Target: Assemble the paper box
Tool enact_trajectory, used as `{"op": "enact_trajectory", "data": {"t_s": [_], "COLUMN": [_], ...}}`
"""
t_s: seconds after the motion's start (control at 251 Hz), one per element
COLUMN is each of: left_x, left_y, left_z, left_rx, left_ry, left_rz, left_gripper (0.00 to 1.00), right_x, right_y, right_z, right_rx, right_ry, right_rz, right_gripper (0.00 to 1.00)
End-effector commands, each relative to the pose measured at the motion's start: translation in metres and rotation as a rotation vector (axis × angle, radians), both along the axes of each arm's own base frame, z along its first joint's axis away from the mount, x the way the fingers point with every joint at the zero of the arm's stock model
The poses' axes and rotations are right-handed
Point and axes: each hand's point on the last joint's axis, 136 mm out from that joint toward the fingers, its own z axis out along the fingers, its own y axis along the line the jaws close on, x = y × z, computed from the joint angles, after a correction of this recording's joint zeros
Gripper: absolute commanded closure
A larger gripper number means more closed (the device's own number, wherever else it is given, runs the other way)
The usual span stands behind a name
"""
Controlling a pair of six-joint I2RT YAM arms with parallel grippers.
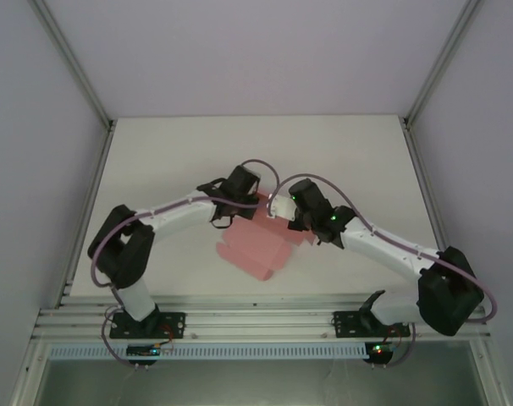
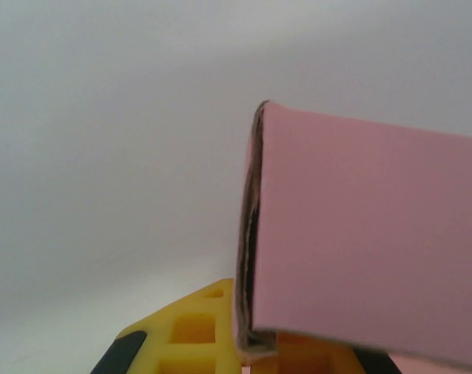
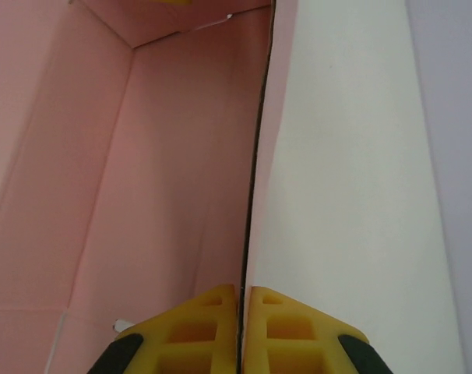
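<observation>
Pink thin-card paper box, only partly folded up, lies over the middle of the cream bench, caught at its far edge between the two wrists. The left fingers look pinched shut on a doubled-over panel edge, probably to anchor that side. The right fingers are closed almost flush on a single upright wall, pink face inward and pink face outward, likely so it can be swung square against the anchored side.

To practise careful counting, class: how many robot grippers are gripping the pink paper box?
2. The left gripper clamps the paper box at its far-left folded edge; the right gripper pinches a panel edge at its far-right.
</observation>
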Motion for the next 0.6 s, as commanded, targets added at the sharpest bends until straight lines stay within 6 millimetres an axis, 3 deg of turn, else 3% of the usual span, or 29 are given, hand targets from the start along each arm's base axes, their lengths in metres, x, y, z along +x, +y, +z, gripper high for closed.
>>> {"op": "enact_trajectory", "data": {"t_s": [0.0,0.12,0.271,0.319,0.411,0.507,0.599], "left_x": [0.009,0.001,-0.01,-0.015,-0.026,-0.028,-0.025], "left_y": [0.087,0.096,0.039,0.021,-0.001,0.001,0.017], "left_z": [-0.028,-0.032,-0.022,-0.01,0.017,0.038,0.041], "left_rx": [0.404,0.425,0.085,-0.04,-0.221,-0.301,-0.269], "left_ry": [-0.048,-0.036,-0.046,-0.064,-0.111,-0.175,-0.215], "left_rz": [0.262,0.275,0.05,-0.014,-0.098,-0.082,-0.021], "left_gripper": [1.0,1.0,1.0,1.0,1.0,1.0,1.0], "right_x": [-0.015,-0.014,-0.01,-0.011,-0.013,-0.01,-0.02], "right_y": [0.002,0.0,0.004,0.005,0.009,0.004,-0.001], "right_z": [0.001,0.001,0.004,0.005,0.012,0.027,0.056], "right_rx": [0.01,0.036,0.101,0.134,0.212,0.335,0.493], "right_ry": [0.106,0.123,0.109,0.112,0.099,0.032,0.004], "right_rz": [0.009,-0.01,-0.021,-0.02,0.004,0.012,0.036], "right_gripper": [1.0,1.0,1.0,0.9,0.62,0.5,0.38]}}
